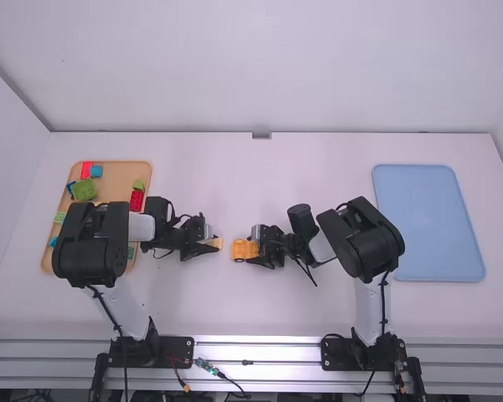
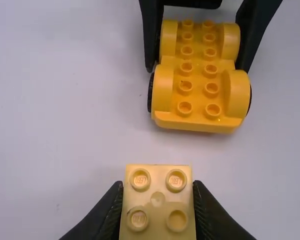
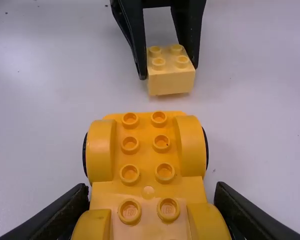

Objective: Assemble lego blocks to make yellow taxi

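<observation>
Left hand [image 1: 211, 244] is clamped on a small block [image 2: 157, 192], pale yellow, square-topped, four round studs uppermost. Right hand [image 1: 254, 249] grips the taxi chassis [image 3: 146, 150] by its sides, at one end. Chassis is a deeper orange-yellow, glossy and long, with two parallel rows of studs, four rounded wheel arches and black wheels partly visible beneath. Both pieces are at mid tabletop [image 1: 193, 310], close together but apart; chassis contact with the surface cannot be confirmed.

Wide free table [image 1: 260, 167] beyond the arms [image 1: 90, 251], only a slim gap between block [image 3: 170, 81] and car base [image 3: 145, 152]
</observation>
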{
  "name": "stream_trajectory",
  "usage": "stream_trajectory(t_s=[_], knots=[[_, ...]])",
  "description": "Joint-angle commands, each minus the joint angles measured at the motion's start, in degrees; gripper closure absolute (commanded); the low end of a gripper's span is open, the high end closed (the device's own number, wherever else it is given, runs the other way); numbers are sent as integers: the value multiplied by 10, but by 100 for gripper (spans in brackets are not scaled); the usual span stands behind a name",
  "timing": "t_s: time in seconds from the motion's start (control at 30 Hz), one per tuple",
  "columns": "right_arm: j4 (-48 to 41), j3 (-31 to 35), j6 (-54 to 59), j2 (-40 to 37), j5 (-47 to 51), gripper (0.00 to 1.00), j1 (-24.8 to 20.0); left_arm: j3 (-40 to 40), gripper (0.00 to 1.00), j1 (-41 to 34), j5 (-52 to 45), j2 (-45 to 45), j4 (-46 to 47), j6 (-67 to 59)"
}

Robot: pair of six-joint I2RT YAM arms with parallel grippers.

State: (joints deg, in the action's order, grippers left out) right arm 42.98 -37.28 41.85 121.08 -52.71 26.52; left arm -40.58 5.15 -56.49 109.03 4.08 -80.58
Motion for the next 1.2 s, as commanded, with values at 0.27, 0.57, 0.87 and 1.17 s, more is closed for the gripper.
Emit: stream_trajectory(t_s=[0.27, 0.57, 0.87, 1.17], knots=[[-2, -3, 0, 6, 0, 35, 1, -51, 91, -7, -30, 0, 60, 48], [-2, -3, 0, 6, 0, 35, 0, -45, 85, -24, -41, -46, 96, 20], [-2, -3, 0, 6, 0, 35, 1, 12, 86, -98, 25, -99, -38, 148], [-1, -3, 0, 6, 0, 35, 1, 27, 92, -167, 47, -99, -76, 157]])
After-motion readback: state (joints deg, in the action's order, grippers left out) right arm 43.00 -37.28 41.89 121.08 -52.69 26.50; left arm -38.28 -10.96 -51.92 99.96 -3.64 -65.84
